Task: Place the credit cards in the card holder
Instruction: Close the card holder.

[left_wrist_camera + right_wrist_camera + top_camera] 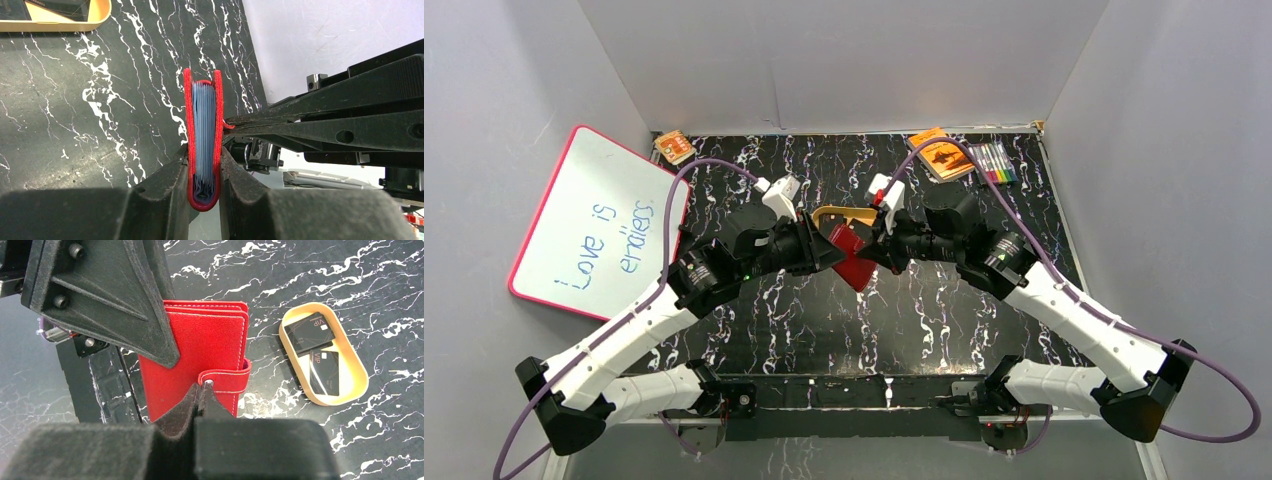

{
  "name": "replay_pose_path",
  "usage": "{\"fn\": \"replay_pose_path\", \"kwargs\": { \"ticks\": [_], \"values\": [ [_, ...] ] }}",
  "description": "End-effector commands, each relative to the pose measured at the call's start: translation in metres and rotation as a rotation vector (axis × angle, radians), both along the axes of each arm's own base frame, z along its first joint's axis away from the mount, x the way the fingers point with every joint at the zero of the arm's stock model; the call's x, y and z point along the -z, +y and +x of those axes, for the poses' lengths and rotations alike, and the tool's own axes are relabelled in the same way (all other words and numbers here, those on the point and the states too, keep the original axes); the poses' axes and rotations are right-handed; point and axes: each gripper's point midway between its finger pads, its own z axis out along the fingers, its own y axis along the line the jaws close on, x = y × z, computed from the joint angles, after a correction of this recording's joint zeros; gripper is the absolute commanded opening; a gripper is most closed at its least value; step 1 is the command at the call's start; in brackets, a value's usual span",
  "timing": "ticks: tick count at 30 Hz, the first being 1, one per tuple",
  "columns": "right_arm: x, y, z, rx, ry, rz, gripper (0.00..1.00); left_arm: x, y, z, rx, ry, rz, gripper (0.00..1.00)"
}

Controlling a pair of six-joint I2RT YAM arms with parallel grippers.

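Observation:
The red card holder (852,258) is held in the air between both grippers, folded shut, with its grey-blue pockets seen edge-on in the left wrist view (204,115). My left gripper (204,162) is shut on its spine end. My right gripper (204,390) is shut on the snap tab (227,382) of the card holder (200,345). Two black credit cards (310,332) (324,371) lie in the tan oval dish (356,371) on the table, just beyond the grippers (839,213).
A whiteboard (594,225) with a pink edge leans at the left. An orange booklet (942,155) and a pack of markers (992,160) lie at the back right. A small orange item (674,147) sits at the back left. Grey walls enclose the black marbled table.

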Motion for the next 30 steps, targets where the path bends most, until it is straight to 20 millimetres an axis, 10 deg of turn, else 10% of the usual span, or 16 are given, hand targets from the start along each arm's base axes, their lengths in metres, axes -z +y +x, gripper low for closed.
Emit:
{"fn": "replay_pose_path", "kwargs": {
  "ticks": [1,30],
  "values": [
    [-0.013,0.013,-0.005,-0.035,-0.001,0.04,0.0,-0.044,-0.014,-0.011,0.091,-0.088,-0.154,0.0],
    [0.011,0.025,-0.011,-0.05,0.044,-0.024,0.0,-0.066,-0.021,-0.023,0.173,-0.132,-0.248,0.0]
  ]
}}
